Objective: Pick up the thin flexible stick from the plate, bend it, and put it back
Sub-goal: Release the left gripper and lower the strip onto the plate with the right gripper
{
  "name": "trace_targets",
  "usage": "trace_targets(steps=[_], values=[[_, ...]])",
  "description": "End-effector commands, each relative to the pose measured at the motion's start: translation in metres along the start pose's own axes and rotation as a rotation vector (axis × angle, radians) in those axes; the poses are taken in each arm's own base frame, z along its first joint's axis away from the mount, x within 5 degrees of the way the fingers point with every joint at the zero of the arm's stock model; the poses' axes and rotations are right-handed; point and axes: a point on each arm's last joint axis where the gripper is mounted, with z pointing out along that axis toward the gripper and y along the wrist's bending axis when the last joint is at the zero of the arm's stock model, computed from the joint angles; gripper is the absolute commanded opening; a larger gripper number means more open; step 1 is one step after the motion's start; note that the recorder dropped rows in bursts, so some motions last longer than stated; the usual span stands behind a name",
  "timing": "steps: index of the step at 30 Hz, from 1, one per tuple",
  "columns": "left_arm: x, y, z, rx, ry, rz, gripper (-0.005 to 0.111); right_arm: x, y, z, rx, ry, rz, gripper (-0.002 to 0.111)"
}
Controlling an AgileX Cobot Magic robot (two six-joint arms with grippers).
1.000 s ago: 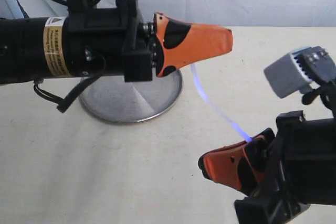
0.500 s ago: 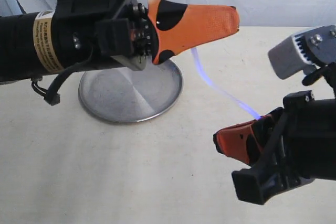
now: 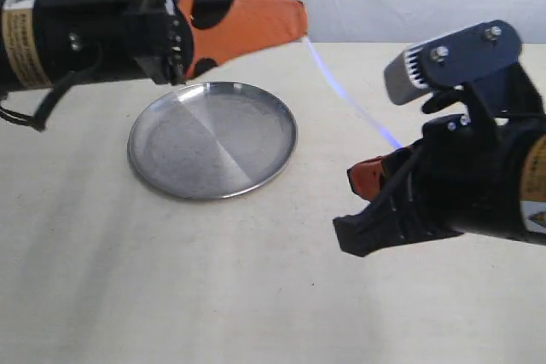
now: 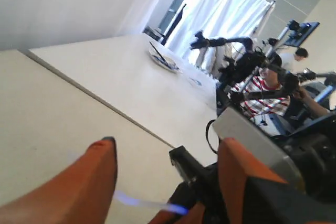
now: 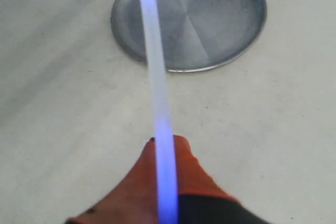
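Note:
The thin flexible stick (image 3: 350,100) hangs in the air to the right of the plate, nearly straight and glinting bluish. My right gripper (image 3: 356,178) is shut on its lower end; the right wrist view shows the stick (image 5: 155,66) running out between the closed orange fingers (image 5: 186,166) of the gripper (image 5: 165,141). My left gripper (image 3: 299,20) is high above the plate's far edge. In the left wrist view its jaws (image 4: 169,141) stand wide apart, and the stick's (image 4: 144,202) upper end touches one finger (image 4: 94,182). The silver plate (image 3: 212,138) lies empty on the table.
The cream tabletop (image 3: 171,279) spreads around the plate under a white curtain at the back. The grey camera housing (image 3: 426,70) on the right arm rises above the right gripper. In the left wrist view a second table (image 4: 136,72) and people stand beyond.
The left gripper moved to the left at about the same height. The stick's curve straightened. The right arm shifted toward the back of the table, still holding the lower end.

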Motion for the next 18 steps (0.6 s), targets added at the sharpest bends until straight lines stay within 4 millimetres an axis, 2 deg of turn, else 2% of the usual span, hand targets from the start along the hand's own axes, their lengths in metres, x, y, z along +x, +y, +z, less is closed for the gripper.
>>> trace_targets(steps=[1,4,8,12,13,16,18], values=[[-0.017,-0.018,-0.027,-0.009,-0.031,0.084,0.050,-0.012,-0.005,0.052,0.050,0.036,-0.028,-0.001],[-0.019,-0.032,-0.037,-0.007,-0.005,0.166,0.040,-0.026,-0.009,0.091,0.071,0.064,-0.045,-0.001],[-0.013,-0.047,-0.045,-0.044,0.112,0.282,0.021,-0.051,-0.011,0.148,0.107,0.124,-0.106,-0.001],[-0.005,-0.059,-0.053,-0.084,0.223,0.345,0.001,-0.058,-0.009,0.207,0.135,0.212,-0.177,-0.001],[-0.004,-0.062,-0.055,-0.092,0.242,0.366,0.000,-0.060,-0.008,0.222,0.143,0.226,-0.180,-0.001],[-0.006,-0.069,-0.058,-0.110,0.230,0.384,0.000,-0.067,-0.006,0.250,0.154,0.236,-0.178,-0.001],[-0.009,-0.072,-0.061,-0.141,0.209,0.391,0.000,-0.072,-0.005,0.262,0.156,0.222,-0.186,-0.001]])
